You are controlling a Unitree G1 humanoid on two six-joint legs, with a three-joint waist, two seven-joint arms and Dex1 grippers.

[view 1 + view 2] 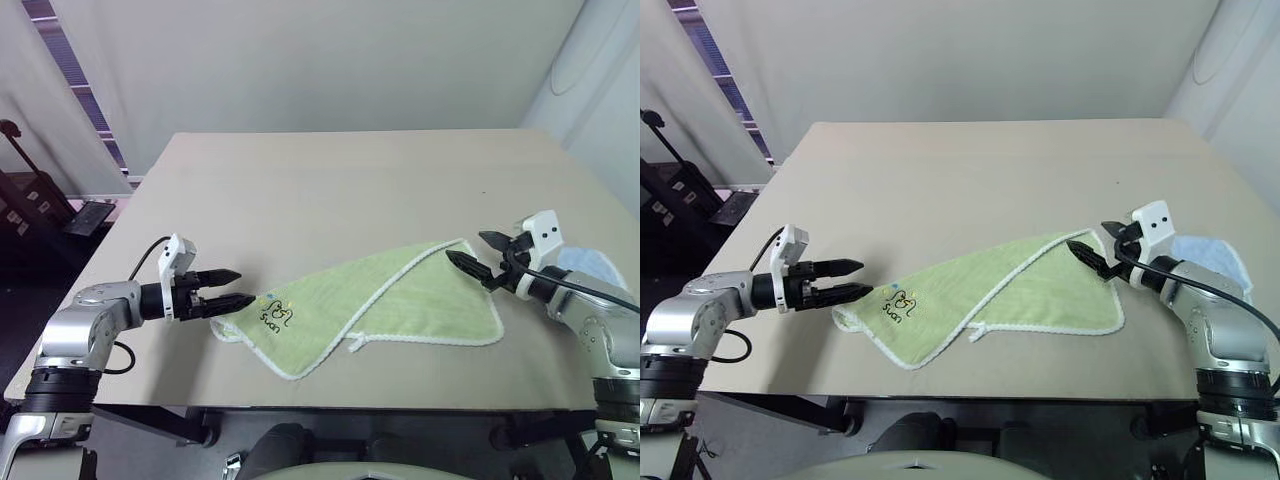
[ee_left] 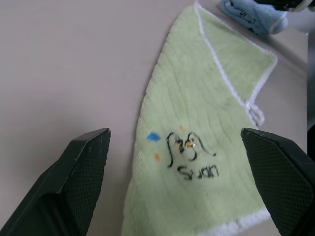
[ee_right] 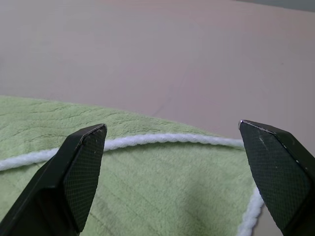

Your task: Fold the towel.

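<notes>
Nearest the head camera, the towel's near edge lies just inside the front rim of the table, with its white loop trailing toward that rim. It lies flat but skewed, already doubled on a diagonal so one white-edged flap crosses the layer beneath, and the embroidered picture faces up at its left end.

Each arm flanks one end. Left gripper stands released, black fingers spread and empty, tips just at the embroidered corner; its wrist view frames that corner between them. Right gripper is likewise spread and holding nothing, poised over the far right corner, with the white hem running between its fingers in its wrist view. Whether either fingertip actually touches cloth is hard to tell.

Such placement suits pinching two opposite corners at once. Behind the right gripper, a blue cloth sits apart.
</notes>
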